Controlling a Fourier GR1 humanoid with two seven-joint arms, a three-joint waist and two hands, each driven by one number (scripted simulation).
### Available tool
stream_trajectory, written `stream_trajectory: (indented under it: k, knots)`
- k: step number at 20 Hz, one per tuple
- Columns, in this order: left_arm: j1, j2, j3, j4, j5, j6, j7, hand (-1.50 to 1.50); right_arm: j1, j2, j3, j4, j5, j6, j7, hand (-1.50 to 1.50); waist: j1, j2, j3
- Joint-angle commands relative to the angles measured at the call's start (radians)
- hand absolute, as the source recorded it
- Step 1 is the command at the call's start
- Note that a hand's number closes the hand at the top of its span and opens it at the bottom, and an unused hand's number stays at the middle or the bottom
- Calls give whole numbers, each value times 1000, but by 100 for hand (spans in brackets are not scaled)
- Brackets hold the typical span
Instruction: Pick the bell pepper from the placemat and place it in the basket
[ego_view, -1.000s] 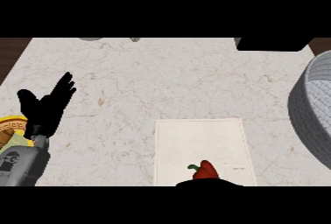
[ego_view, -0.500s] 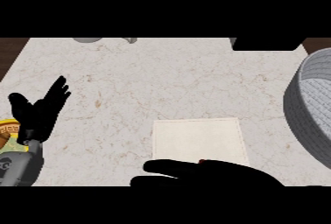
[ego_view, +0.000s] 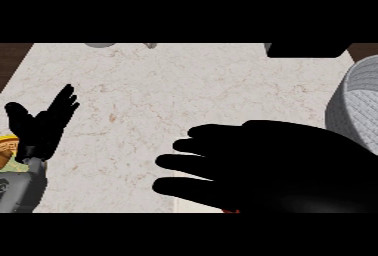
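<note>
Peeking out as a red sliver beneath the right hand (ego_view: 295, 170), the bell pepper (ego_view: 231, 211) is covered; fingers are spread straight. The left hand (ego_view: 44, 125) is held open.

Right hand (ego_view: 288, 170) fills lower right of head view, covering nearly all of placemat (ego_view: 186, 206); only pale sliver of mat shows under fingers; bell pepper (ego_view: 232, 211) almost wholly hidden, just small red speck at bottom edge beneath palm; whether fingers touch it cannot be told; basket (ego_view: 354, 107) cut by right edge, near rim overlapped by hand; dark object (ego_view: 306, 49) at top edge cut off, unidentifiable; yellow item (ego_view: 9, 147) at left edge partly hidden behind left hand (ego_view: 43, 125).
</note>
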Motion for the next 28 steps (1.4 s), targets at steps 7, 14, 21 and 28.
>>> stream_trajectory:
  k: [7, 14, 21, 28]
  knots:
    - [11, -32, -3, -55, -42, 25, 36, 0, 24, -164, -169, 99, -351, 194, -16, -150, -7, 3, 3]
    - [-46, -31, 52, 45, -29, -46, 4, 0, 234, -34, -279, 106, -101, 249, -235, -150, 1, 10, 3]
    - [24, -48, 49, -30, -59, -41, 2, 0, 451, 96, -233, 26, 271, 239, -479, -150, 10, 11, 5]
    - [-3, -54, 65, 9, -60, -75, -20, 0, 568, 170, -43, 120, 550, -6, -697, -150, 9, 11, 4]
